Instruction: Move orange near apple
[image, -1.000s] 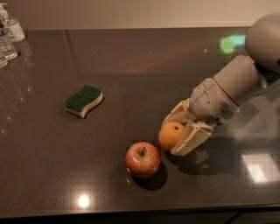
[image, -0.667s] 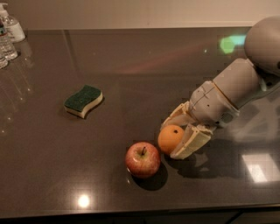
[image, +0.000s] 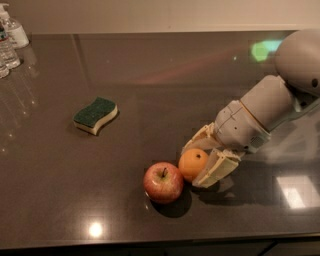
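Opening at part-hidden orange (image: 193, 162) beside apple (image: 163, 183): tool (image: 192, 166)

The tool (image: 191, 167), low on the surface (image: 150, 75), has two cream-yellow fingers (image: 216, 169) with ribbed, slotted sides. Right behind it is a boxy pale grey wrist block. Behind that comes a fat, smooth grey cylinder with a thin tan seam, and furthest back a big rounded grey shell with one small dark hole.
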